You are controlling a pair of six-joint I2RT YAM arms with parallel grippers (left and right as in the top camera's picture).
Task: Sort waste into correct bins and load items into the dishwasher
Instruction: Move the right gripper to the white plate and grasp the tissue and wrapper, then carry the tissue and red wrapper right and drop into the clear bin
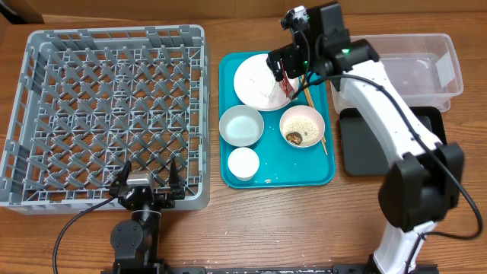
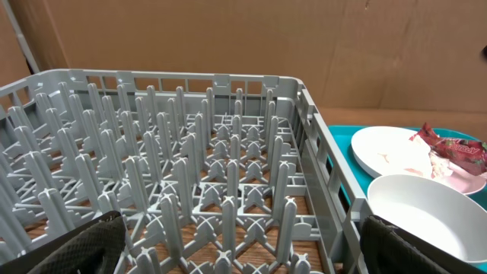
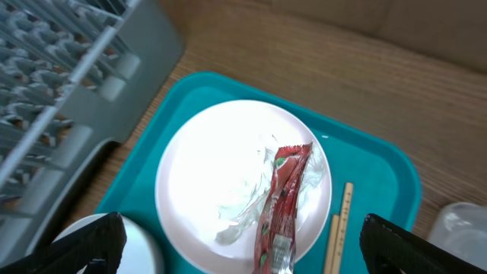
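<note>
Left hand (image 1: 148, 180): it is hovering over the near edge of the grey rack, fingers spread apart and gripping nothing. It is facing the far wall of the large square grey plastic lattice rack (image 1: 76, 199), probably idling there so the rack is lying open for loading.
Small white cup (image 1: 243, 163): it is standing upright at the near end of the teal rectangular serving tray (image 1: 329, 173), well apart from both hands.
Bowls: the empty white bowl (image 1: 241, 125) is sitting on the left and the white bowl holding whitish rice-like scraps and a brown lump (image 1: 302, 125) on the right, side by side just beyond the cup.
Thin wooden chopsticks (image 1: 323, 137): they are lying along the tray's right side, just beside the scrap bowl.
Shallow black rectangular tray (image 1: 354, 156): it is lying right of the teal tray, partly under the right arm.
Right hand (image 3: 242, 247): it is hovering over the far end of the teal tray, fingers wide apart and holding nothing. It is likely lining up on the waste first.
Small red snack wrapper (image 3: 283, 199): it is lying on the right half of the round pale pink-white plate (image 3: 198, 175), across crumpled white paper (image 3: 242, 204). It is sitting directly below the right hand, between the parted fingers, apparently untouched.
Clear rectangular plastic tub (image 1: 426, 65): it is sitting far right, beyond the black tray and apart from the wrapper.
</note>
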